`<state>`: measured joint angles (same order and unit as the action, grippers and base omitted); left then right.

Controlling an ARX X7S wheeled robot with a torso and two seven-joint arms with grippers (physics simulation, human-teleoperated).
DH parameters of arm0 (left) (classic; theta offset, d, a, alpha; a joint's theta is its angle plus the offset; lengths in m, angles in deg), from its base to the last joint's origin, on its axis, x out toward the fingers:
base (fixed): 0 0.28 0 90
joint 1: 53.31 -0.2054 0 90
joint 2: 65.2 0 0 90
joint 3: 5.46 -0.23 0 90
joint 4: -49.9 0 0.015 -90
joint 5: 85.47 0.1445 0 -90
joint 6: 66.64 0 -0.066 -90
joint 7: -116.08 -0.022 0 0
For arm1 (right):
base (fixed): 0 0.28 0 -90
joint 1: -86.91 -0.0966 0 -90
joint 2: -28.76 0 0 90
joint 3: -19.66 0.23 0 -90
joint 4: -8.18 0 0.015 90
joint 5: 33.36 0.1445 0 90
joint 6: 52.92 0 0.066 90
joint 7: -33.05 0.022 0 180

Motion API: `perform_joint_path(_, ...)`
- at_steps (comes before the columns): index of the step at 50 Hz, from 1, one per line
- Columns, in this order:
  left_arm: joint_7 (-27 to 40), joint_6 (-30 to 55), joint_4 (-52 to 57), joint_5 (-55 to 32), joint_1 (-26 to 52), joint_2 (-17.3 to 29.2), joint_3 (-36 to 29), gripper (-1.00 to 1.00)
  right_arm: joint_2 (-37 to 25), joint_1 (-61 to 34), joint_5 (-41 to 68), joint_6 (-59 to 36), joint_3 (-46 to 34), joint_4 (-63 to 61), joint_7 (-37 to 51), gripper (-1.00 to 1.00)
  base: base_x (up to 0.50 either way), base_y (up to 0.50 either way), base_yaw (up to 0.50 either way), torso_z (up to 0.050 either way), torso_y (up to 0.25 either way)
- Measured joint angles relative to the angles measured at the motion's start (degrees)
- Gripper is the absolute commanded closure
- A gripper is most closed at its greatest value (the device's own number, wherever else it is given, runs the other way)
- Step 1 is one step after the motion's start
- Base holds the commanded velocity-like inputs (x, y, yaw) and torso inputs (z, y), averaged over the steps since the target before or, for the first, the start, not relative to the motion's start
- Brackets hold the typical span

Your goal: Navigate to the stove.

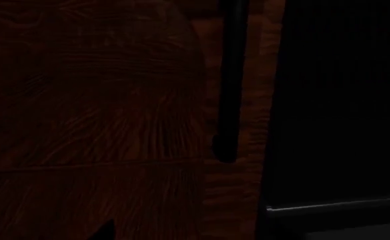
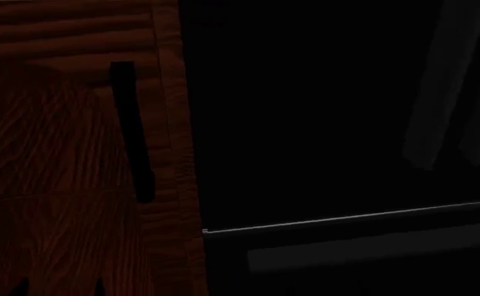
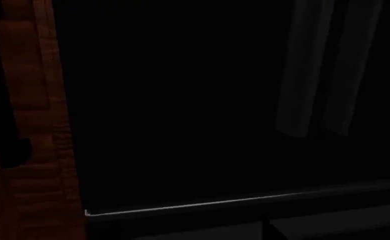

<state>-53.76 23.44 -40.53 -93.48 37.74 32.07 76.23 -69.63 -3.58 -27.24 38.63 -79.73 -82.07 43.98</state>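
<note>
Stove is nowhere to be seen in any of the three views: no grey knob panel, no oven window, no curved bar handle. What fills the head view instead is a dark wood cabinet [image 2: 59,160] on the left with a black vertical bar handle [image 2: 133,129], and just beside it on the right a tall black fridge [image 2: 322,123] that takes up most of the picture. Two faint vertical handles [image 2: 445,92] show on the fridge's far right, and a thin light line marks the seam above its bottom drawer [image 2: 355,253].

Both wrist views show the same pair of things at close range: the left wrist view looks at the wood grain, the cabinet handle and the fridge's edge; the right wrist view looks mostly at the fridge door and its pale handles. The dark fingertips of both grippers just show at the bottom edge, spread apart, but whether they hold anything cannot be told.

Judging by this, the navigation step is under way but far from done: the robot faces the fridge and cabinet very closely, which is the wrong appliance. The next move probably calls for backing the base away from the fridge front to gain room, then turning to scan the kitchen until the knob panel and oven door come into sight. Which way to turn cannot be judged from these pictures.
</note>
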Motion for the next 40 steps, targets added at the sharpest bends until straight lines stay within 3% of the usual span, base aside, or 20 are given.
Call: perform_joint_path(40,1.4,-0.9,-1.2,-1.4,0.8,1.5,-1.7,-1.0,-0.9,-0.9,1.7,-0.5,-1.5,1.0,1.3,-1.0,-0.15,0.05,-0.5,0.0,0.0)
